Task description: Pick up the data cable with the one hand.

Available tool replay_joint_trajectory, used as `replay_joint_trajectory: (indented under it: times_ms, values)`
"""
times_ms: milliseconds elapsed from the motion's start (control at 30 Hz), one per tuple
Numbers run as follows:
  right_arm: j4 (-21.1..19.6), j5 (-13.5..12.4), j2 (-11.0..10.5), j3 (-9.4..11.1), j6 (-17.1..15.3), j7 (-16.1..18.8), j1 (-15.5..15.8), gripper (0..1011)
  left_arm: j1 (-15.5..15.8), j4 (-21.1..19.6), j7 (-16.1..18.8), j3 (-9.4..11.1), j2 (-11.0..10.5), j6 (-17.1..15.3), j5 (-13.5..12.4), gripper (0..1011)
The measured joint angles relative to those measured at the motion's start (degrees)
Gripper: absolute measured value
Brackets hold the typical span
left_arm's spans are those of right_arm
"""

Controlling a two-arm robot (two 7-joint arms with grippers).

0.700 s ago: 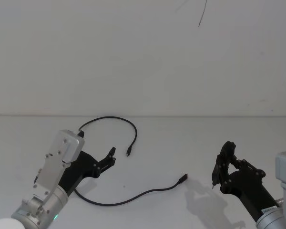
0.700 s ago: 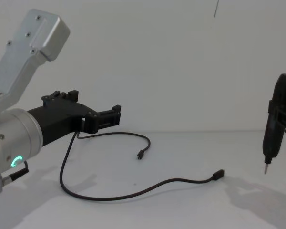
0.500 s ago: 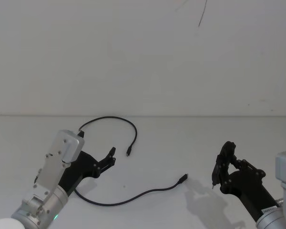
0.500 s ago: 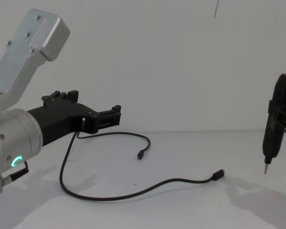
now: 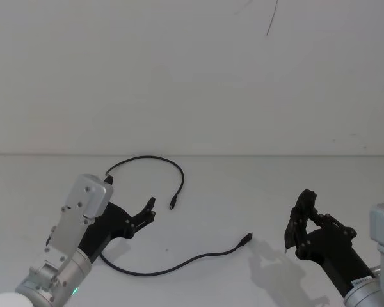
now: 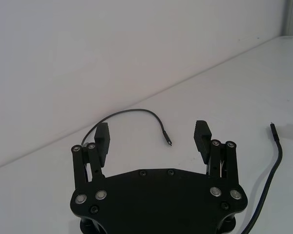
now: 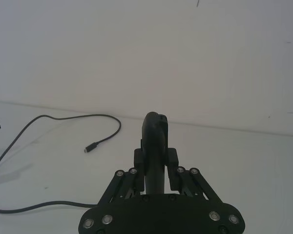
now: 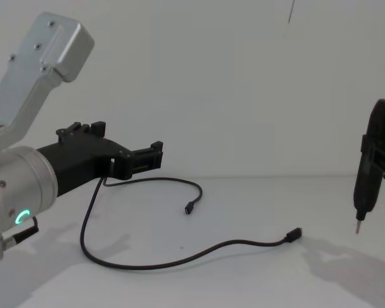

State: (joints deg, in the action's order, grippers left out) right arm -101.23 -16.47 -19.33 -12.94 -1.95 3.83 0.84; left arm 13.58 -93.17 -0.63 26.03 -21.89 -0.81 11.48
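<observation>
The long, thin black data cable [image 5: 150, 157], looped on the white table [image 5: 243, 192], is being overhung by the open-jawed black left gripper [image 5: 148, 211], while a slim black pen-shaped tool [image 7: 155, 131] is being clamped by the right gripper [image 7: 155, 157].

A plain white desk [image 5: 256, 192] fills the lower half of the head view. On it lies a long, thin, black flexible cable [image 5: 147, 158], looping from centre-left toward the lower middle.
</observation>
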Motion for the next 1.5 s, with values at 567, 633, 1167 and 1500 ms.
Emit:
replay_joint_trajectory:
  times_ms: [567,633,1167,1500]
  values:
    - [0.0,0.0,0.0,0.0,0.0,0.0,0.0,269,0.0,0.0,0.0,0.0,0.0,0.02,0.0,1001]
    - [0.0,0.0,0.0,0.0,0.0,0.0,0.0,269,0.0,0.0,0.0,0.0,0.0,0.02,0.0,1001]
    - [0.0,0.0,0.0,0.0,0.0,0.0,0.0,269,1.17,0.74,-2.37,1.01,0.45,0.36,-0.27,1001]
    - [0.0,0.0,0.0,0.0,0.0,0.0,0.0,269,2.38,0.57,-7.85,2.72,-0.4,-0.53,0.19,1001]
